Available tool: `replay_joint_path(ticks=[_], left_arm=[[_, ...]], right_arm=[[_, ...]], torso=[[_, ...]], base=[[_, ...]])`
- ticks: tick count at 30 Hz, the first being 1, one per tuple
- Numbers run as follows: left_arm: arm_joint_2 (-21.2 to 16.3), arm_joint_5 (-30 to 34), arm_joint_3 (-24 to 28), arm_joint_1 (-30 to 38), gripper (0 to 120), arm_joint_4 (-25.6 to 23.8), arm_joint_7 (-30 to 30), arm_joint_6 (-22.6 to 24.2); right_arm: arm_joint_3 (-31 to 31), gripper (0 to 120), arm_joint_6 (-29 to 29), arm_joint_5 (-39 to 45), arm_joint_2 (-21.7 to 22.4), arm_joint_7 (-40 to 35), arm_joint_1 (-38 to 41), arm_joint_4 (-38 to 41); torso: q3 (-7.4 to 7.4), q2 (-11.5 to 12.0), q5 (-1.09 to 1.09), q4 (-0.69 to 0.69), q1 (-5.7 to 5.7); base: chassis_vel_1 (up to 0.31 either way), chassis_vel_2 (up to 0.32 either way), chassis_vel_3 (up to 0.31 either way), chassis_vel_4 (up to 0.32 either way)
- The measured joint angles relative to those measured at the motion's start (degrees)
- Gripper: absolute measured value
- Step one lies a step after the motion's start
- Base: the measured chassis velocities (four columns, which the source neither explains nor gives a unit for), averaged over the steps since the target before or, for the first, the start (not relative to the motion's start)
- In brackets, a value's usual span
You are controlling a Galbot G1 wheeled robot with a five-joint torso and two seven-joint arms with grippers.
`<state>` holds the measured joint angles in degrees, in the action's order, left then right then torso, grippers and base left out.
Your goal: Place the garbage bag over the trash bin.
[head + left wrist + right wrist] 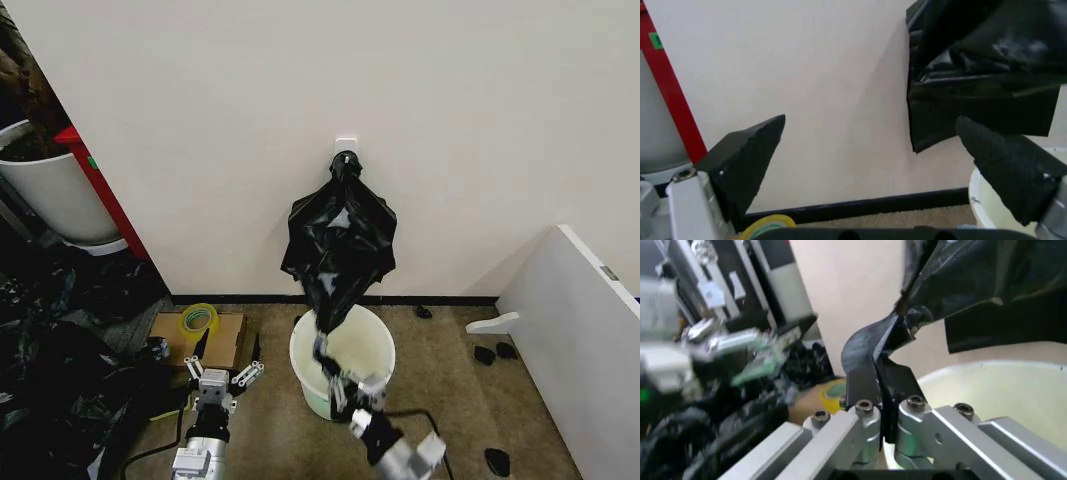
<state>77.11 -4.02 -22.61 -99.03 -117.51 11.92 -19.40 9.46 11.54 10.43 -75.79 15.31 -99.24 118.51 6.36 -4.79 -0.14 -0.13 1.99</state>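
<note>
The left gripper (222, 373) is hanging low with its jaws spread wide, gripping nothing. The right gripper (331, 372) is reaching forward, jaws pinching together on the garbage bag (338, 240).

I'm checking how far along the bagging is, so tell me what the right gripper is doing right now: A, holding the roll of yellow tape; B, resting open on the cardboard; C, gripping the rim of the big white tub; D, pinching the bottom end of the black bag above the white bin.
D: the right gripper is shut on the lower tail of the garbage bag, which hangs from a wall hook above the trash bin.
</note>
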Motion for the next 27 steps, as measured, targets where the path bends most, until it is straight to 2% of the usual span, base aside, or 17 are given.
replay_joint_path(ticks=[7,16,22,27], left_arm=[[-0.5,0.1,0.0,0.0,100,0.1,0.0,0.0],[-1.1,0.2,0.2,0.2,100,0.0,0.0,0.0],[-1.8,0.6,0.6,0.6,100,-0.2,0.0,0.1],[-4.8,4.0,2.6,2.6,100,-2.8,-0.5,2.1]], right_arm=[[0.9,0,3.3,-3.3,0.9,1.3,-2.7,-0.4],[1.0,0,4.6,-6.9,2.3,2.2,-4.1,-0.1],[0.5,0,2.7,-2.3,0.8,-0.8,-1.7,0.0],[1.3,0,0.9,-0.4,-1.2,-3.7,2.1,1.1]], torso=[[0.00,0.0,0.00,0.00,0.00],[0.00,0.0,-0.01,0.00,0.00],[0.01,0.0,0.01,0.00,0.00],[0.01,0.0,0.00,0.02,0.01]], base=[[0.000,0.000,0.000,0.000],[0.000,0.000,0.000,0.000],[0.000,0.000,0.000,0.000],[0.000,0.000,0.000,0.000]])
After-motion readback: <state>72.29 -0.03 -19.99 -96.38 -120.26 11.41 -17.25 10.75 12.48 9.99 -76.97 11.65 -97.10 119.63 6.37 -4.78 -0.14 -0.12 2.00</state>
